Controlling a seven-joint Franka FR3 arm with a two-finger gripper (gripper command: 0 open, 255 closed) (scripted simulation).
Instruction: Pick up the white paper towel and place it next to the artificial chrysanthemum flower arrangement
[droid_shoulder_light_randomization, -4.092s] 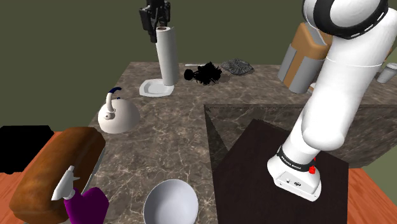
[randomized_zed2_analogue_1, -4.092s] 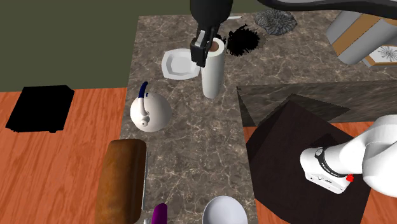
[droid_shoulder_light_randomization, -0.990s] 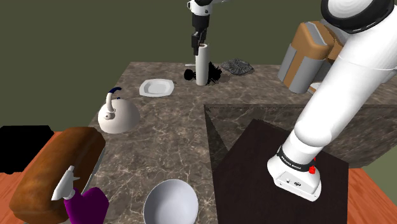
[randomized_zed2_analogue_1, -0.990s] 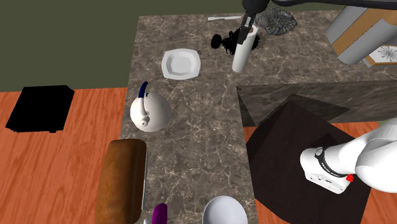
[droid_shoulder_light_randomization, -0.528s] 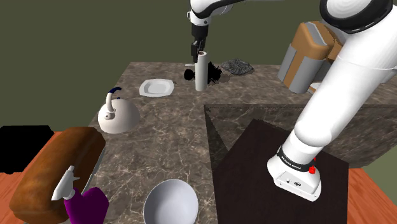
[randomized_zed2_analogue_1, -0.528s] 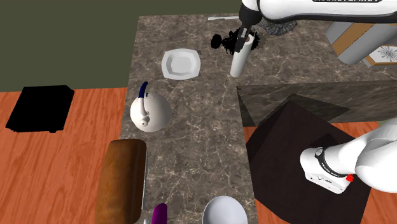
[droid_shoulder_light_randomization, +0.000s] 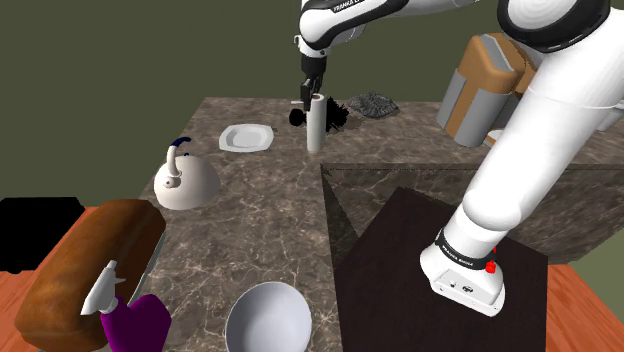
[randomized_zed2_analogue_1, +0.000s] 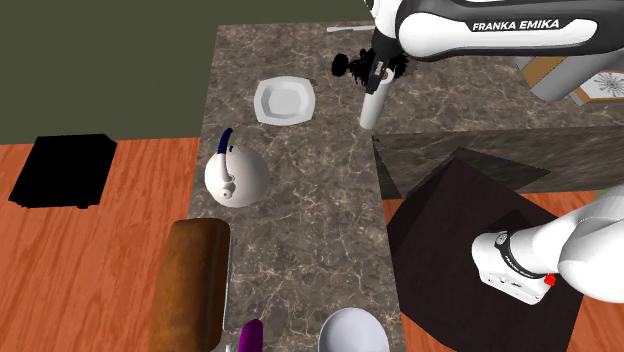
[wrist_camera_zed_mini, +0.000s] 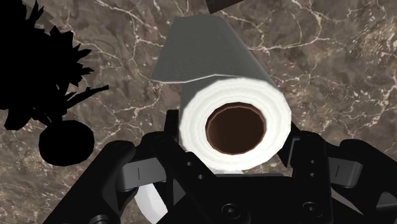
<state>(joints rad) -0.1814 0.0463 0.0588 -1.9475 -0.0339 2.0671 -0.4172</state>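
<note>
White paper towel roll (droid_shoulder_light_randomization: 315, 128), clasped by the black gripper (droid_shoulder_light_randomization: 311, 88), was upright beside the black spiky flower arrangement (droid_shoulder_light_randomization: 335, 117), upper centre; seemingly only release was left.

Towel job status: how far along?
Done: the gripper is shut on the paper towel roll, which stands upright right beside the black flower arrangement. In hand: setting it down; I cannot tell whether it touches the counter yet. Left: release it and back away.

White paper towel roll (wrist_camera_zed_mini: 219, 76) with brown core, all-black spiky flower arrangement (wrist_camera_zed_mini: 38, 70), brown marble countertop (droid_shoulder_light_randomization: 250, 230) veined white, white kettle (droid_shoulder_light_randomization: 187, 184) with dark blue handle, white square plate (randomized_zed2_analogue_1: 284, 101), orange wood-grain floor (randomized_zed2_analogue_1: 100, 270)
</note>
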